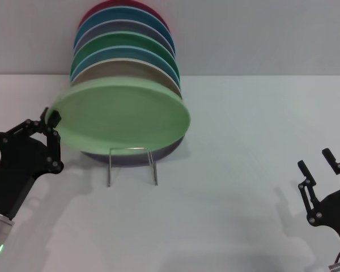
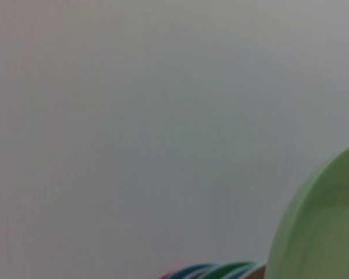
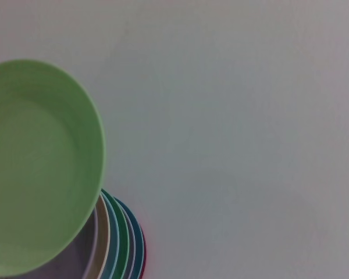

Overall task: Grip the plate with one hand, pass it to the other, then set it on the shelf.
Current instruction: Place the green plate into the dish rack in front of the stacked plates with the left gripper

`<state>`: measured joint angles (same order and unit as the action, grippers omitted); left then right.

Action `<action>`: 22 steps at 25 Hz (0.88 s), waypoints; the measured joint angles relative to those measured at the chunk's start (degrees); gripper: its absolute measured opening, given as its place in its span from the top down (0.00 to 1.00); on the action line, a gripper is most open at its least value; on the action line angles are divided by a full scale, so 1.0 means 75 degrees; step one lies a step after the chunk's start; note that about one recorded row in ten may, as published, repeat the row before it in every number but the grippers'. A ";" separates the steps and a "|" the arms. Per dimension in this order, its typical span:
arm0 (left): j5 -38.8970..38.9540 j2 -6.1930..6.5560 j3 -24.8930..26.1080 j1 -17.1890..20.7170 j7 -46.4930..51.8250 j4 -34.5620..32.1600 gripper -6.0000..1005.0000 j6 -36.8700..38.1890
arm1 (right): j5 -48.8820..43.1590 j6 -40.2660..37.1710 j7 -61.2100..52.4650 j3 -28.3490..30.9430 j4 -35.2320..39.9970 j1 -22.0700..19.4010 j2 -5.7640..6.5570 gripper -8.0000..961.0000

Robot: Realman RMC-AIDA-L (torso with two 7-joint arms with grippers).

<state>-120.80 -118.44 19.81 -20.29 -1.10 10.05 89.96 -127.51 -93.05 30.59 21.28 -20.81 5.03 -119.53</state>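
Plate was the pale green one, and the left claw had hold of it. That claw sat at the left side of the head view, and its black fingers were pinched shut on the plate's left rim. The plate lay tilted, with its hollow face turned up toward the camera. It hung over the front of the shelf, a thin silver wire rack with a small wire loop at the front. Whether the plate's low edge touched the rack or the plate behind it could not be told.

Behind it, more plates stood leaning in a row on the shelf. From the front there was a purple one just under the green plate, then a beige one, blue and dark green ones, and a red one at the very back. They all stood on the white counter, close to the pale wall.

The right claw was well apart from all of this, low at the right side of the head view. Its two black fingers were spread open and held nothing.

The right wrist view showed the green plate's face and the coloured rims beside it.
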 joint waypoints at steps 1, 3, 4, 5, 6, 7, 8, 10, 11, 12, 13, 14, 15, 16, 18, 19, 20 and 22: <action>0.0000 -0.0003 -0.0036 0.0001 -0.0004 -0.0024 0.95 -0.0066 | 0.0005 -0.0001 0.0001 -0.0001 -0.0001 0.0000 0.0000 0.62; 0.0000 -0.0010 -0.0111 0.0001 -0.0029 -0.0052 0.95 -0.0205 | 0.0008 -0.0001 0.0001 -0.0001 -0.0002 0.0001 0.0000 0.62; 0.0001 -0.0009 -0.0159 0.0001 -0.0034 -0.0053 0.95 -0.0275 | 0.0015 -0.0001 0.0002 -0.0001 -0.0002 0.0005 0.0000 0.62; 0.0002 -0.0010 -0.0194 0.0001 -0.0035 -0.0054 0.95 -0.0320 | 0.0027 -0.0002 0.0002 -0.0001 -0.0001 0.0012 0.0000 0.62; 0.0002 -0.0009 -0.0263 0.0001 -0.0021 -0.0053 0.95 -0.0380 | 0.0047 -0.0002 0.0003 -0.0001 0.0001 0.0019 0.0000 0.62; 0.0002 -0.0009 -0.0263 0.0001 -0.0021 -0.0053 0.95 -0.0380 | 0.0073 -0.0002 0.0003 -0.0001 0.0005 0.0029 0.0000 0.62; 0.0003 -0.0012 -0.0304 -0.0001 -0.0004 -0.0052 0.95 -0.0413 | 0.0091 0.0006 0.0004 -0.0001 0.0012 0.0040 0.0000 0.62; 0.0005 -0.0018 -0.0336 -0.0006 0.0010 -0.0050 0.95 -0.0541 | 0.0098 0.0046 0.0005 -0.0002 0.0019 0.0063 0.0000 0.62; 0.0006 -0.0024 -0.0345 -0.0010 0.0005 -0.0037 0.95 -0.0651 | 0.0099 0.0076 0.0006 -0.0006 0.0021 0.0079 0.0000 0.62; 0.0006 -0.0024 -0.0345 -0.0010 0.0005 -0.0037 0.95 -0.0651 | 0.0099 0.0076 0.0006 -0.0006 0.0021 0.0079 0.0000 0.62; 0.0006 -0.0028 -0.0348 -0.0012 -0.0009 -0.0023 0.95 -0.0711 | 0.0100 0.0079 0.0006 -0.0009 0.0021 0.0086 0.0000 0.62; 0.0006 -0.0031 -0.0347 -0.0015 -0.0022 -0.0013 0.95 -0.0762 | 0.0101 0.0082 0.0006 -0.0012 0.0021 0.0088 0.0000 0.62; 0.0006 -0.0032 -0.0339 -0.0019 -0.0027 -0.0005 0.95 -0.0806 | 0.0102 0.0083 0.0007 -0.0015 0.0021 0.0090 0.0000 0.62; 0.0006 -0.0033 -0.0325 -0.0026 -0.0027 -0.0005 0.95 -0.0859 | 0.0104 0.0085 0.0007 -0.0027 0.0021 0.0097 0.0000 0.62; 0.0009 -0.0032 -0.0311 -0.0032 -0.0017 -0.0004 0.95 -0.0937 | 0.0104 0.0086 0.0008 -0.0033 0.0020 0.0100 0.0001 0.62; 0.0018 -0.0032 -0.0310 -0.0033 -0.0005 -0.0001 0.95 -0.0971 | 0.0104 0.0087 0.0008 -0.0033 0.0017 0.0100 0.0000 0.62; 0.0028 -0.0032 -0.0307 -0.0034 0.0001 0.0001 0.95 -0.1013 | 0.0105 0.0087 0.0008 -0.0035 0.0014 0.0101 0.0001 0.62; 0.0053 -0.0030 -0.0297 -0.0036 0.0017 0.0009 0.95 -0.1127 | 0.0104 0.0090 0.0008 -0.0041 0.0004 0.0102 0.0001 0.62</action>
<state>-120.40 -118.67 17.58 -20.55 -0.97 10.12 81.51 -126.73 -92.38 30.65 20.97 -20.77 5.80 -119.53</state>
